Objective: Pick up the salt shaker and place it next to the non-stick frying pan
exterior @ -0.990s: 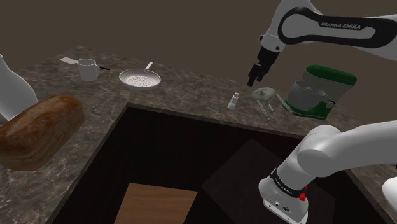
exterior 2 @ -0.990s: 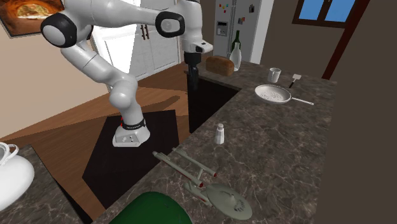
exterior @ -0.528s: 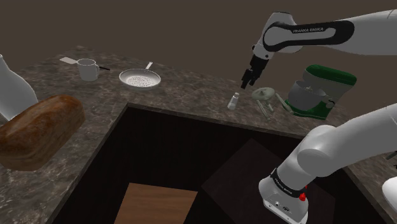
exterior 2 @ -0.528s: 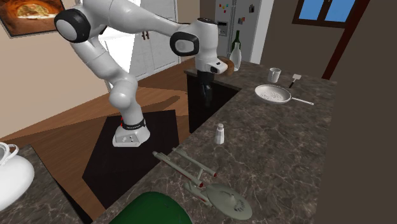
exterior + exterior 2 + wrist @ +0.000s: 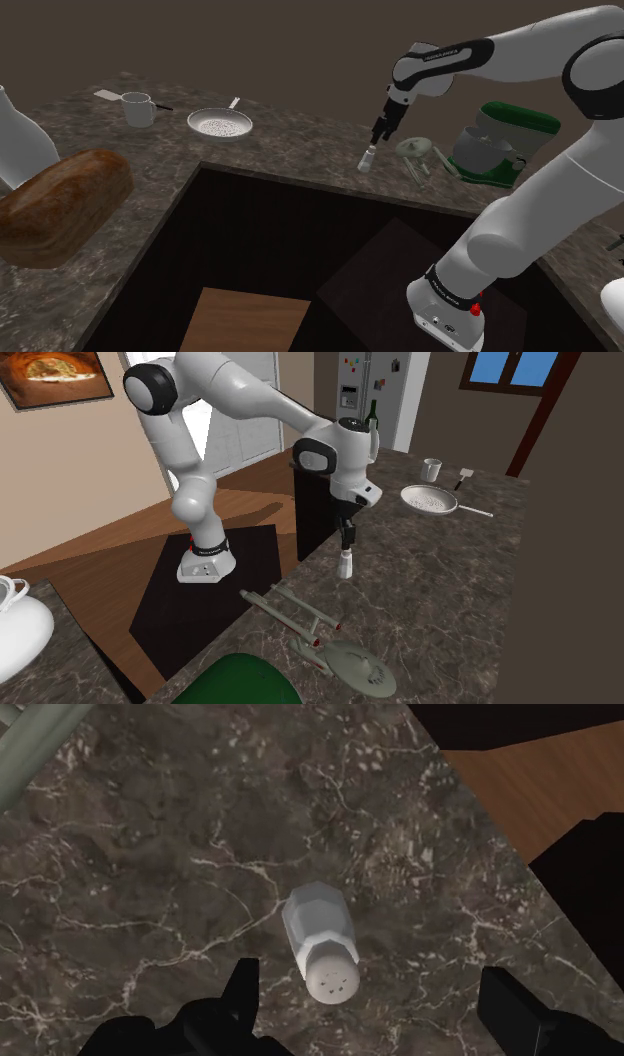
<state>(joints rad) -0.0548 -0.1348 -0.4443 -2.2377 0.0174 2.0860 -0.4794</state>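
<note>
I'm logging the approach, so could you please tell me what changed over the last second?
The claw came down and toward the shoulder view's left; it now hangs open just over the shaker, holding nothing. Shaker and pan stayed put.

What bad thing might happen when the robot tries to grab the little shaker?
The salt shaker sits off-centre under the open end effector, nearer one finger, so that finger might bump and tip it. It also stands close to the counter edge, so a knocked shaker might roll off.
</note>
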